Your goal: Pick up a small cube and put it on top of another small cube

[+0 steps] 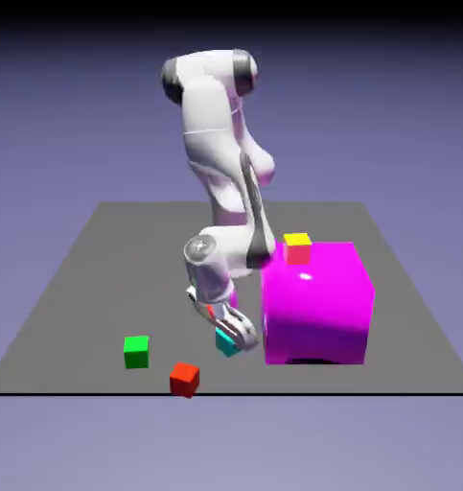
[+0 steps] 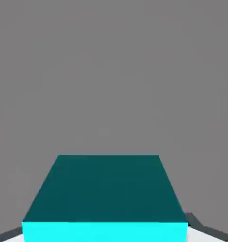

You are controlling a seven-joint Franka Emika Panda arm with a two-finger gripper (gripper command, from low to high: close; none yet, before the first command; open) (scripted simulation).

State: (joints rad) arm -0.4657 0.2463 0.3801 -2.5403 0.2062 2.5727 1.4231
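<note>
Table (image 1: 81, 288): flat mid-grey, no pattern; the hand view shows the same plain grey.
Backdrop (image 1: 407, 115): blue-violet, darkening to near black along the top edge.
Arm (image 1: 220, 125): glossy white with dark grey joint caps.
Gripper (image 1: 237, 336): white and pale grey body, small red mark on its side.
Teal cube (image 2: 106, 194): dark teal on the broad face, bright cyan on the lit strip below.
Big block (image 1: 316, 302): vivid magenta with a white highlight.
Two-tone cube (image 1: 296, 247): yellow top, red-orange side.
Green cube (image 1: 136, 351): bright green.
Red cube (image 1: 184, 378): red.
</note>
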